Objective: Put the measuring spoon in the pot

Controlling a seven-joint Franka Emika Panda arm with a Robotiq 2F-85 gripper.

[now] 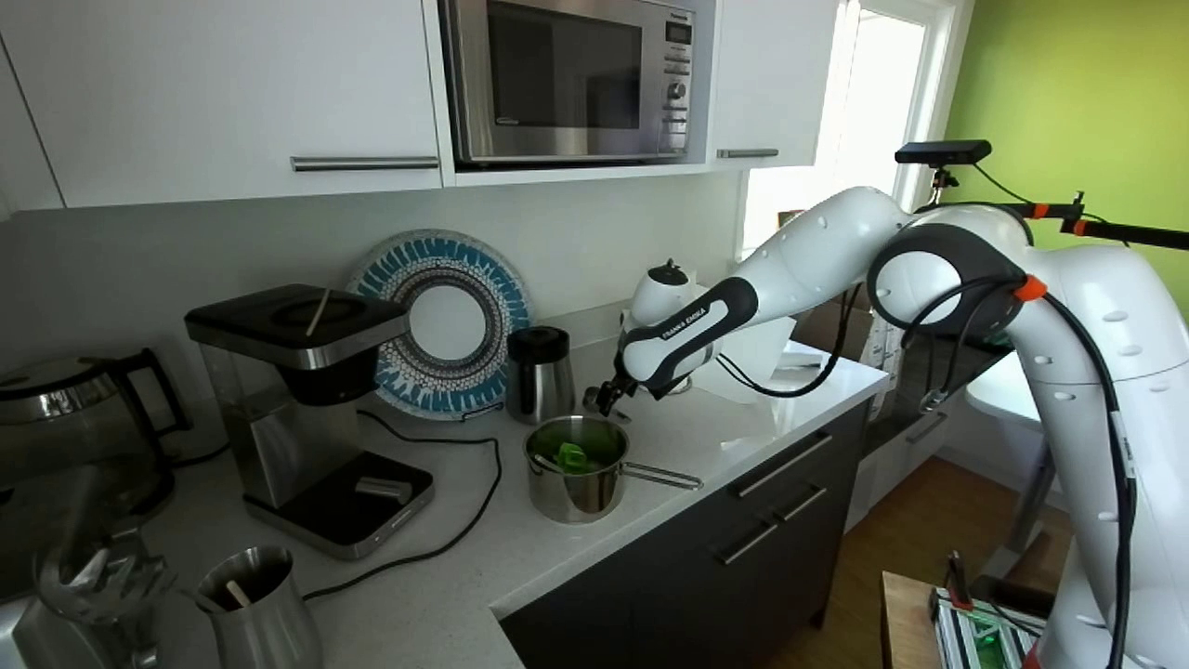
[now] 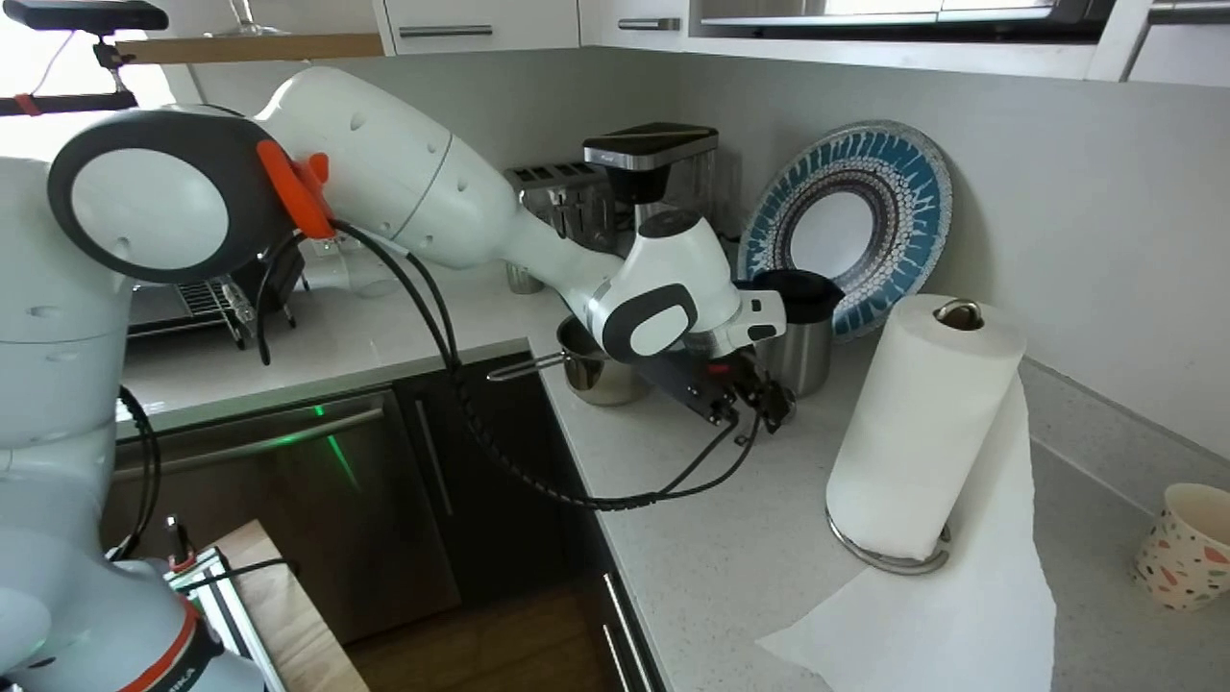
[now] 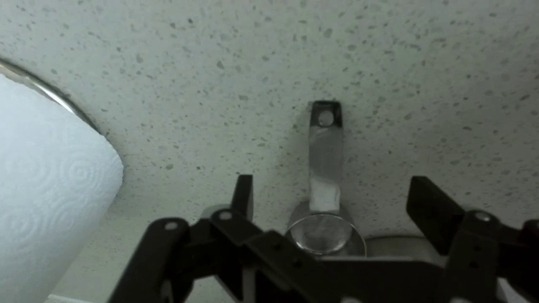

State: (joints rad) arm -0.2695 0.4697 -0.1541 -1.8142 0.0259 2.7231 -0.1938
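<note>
Wrist view: measuring spoon (image 3: 326, 160) on worktop (image 3: 202, 113), long axis 12 to 6, handle tip at 12 o'clock, bowl at 6 and partly hidden. The fingers (image 3: 244, 195) spread wide, at 9 and 3 of the handle, apart from it both sides. In an exterior view, pot (image 1: 576, 492) stands at 7 o'clock from fingers.

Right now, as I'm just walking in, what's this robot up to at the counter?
The robot arm looks to be going for the spoon on the counter, apparently to put it in the pot. Its gripper is open, its jaws to either side of the spoon in the wrist view, with nothing grasped yet. The pot stands nearby with something green inside.
</note>
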